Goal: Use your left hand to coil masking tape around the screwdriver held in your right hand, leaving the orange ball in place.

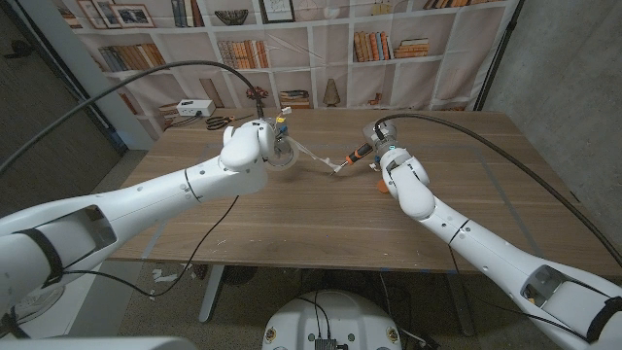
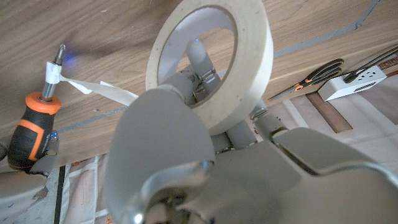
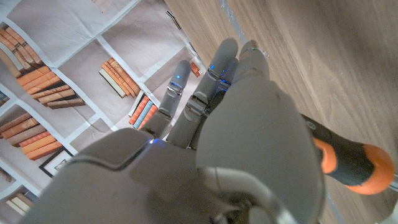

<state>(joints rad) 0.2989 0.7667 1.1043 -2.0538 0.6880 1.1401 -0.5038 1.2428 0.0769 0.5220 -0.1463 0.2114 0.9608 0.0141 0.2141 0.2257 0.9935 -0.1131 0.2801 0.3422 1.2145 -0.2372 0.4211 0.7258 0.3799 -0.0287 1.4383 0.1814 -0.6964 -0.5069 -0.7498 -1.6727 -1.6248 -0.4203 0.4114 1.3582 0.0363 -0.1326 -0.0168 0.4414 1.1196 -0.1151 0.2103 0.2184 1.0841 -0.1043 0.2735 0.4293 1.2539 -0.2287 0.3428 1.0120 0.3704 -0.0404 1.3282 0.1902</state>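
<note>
My left hand (image 1: 249,146) holds a roll of masking tape (image 1: 283,159) over the table's middle, with fingers (image 2: 200,59) reaching through the ring of the roll (image 2: 252,59). A strip of tape (image 1: 313,156) runs taut from the roll to the screwdriver's shaft, where it is wrapped near the tip (image 2: 53,73). My right hand (image 1: 392,163) grips the screwdriver (image 1: 358,153) by its orange and black handle (image 3: 349,165), tip pointing toward the left hand. A small orange ball (image 1: 379,182) lies on the table beside the right hand.
Scissors (image 1: 221,122) and a white power strip (image 1: 195,109) lie at the table's far left. Small connectors and wires sit on my left hand by the tape roll. Bookshelves line the wall beyond the wooden table (image 1: 292,219).
</note>
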